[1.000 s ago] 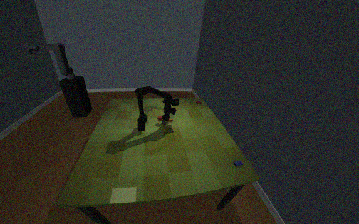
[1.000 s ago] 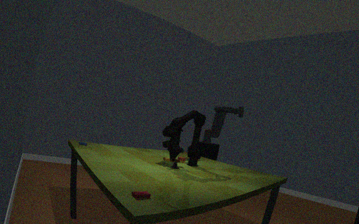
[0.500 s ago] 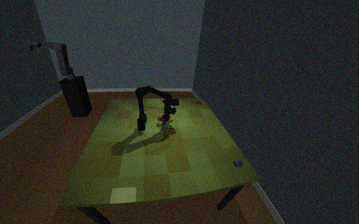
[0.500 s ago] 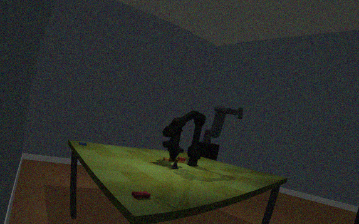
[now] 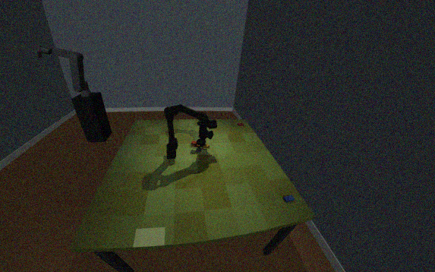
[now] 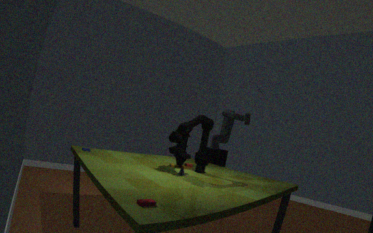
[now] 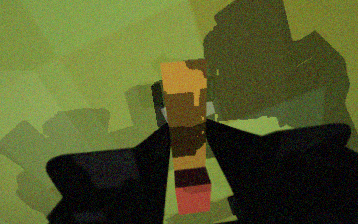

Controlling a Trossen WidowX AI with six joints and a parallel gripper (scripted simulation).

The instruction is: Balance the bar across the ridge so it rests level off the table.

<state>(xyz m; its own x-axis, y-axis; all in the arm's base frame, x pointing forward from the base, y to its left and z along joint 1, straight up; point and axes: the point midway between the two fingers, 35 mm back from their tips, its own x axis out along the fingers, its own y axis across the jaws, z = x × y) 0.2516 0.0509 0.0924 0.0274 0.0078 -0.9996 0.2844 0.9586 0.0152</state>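
Note:
The bar (image 5: 206, 146) (image 6: 172, 166) (image 7: 182, 77) is orange with a red block (image 5: 193, 143) (image 6: 189, 165) (image 7: 193, 200) at one end. My gripper (image 5: 200, 144) (image 6: 181, 165) (image 7: 188, 126) points down and is shut on the bar, with a finger on each long side. The bar looks roughly level and above the table. The small grey ridge (image 6: 181, 172) (image 7: 210, 108) stands under the bar and shows at both its sides in the wrist view. The fingers and shadows hide the contact, so I cannot tell whether bar and ridge touch.
A blue block (image 5: 288, 198) (image 6: 86, 150) lies near one table corner and a red block (image 5: 241, 124) (image 6: 146, 203) near another. A pale square (image 5: 149, 237) is at the table's near edge. Another arm stands on a black pedestal (image 5: 92, 118) beyond the table.

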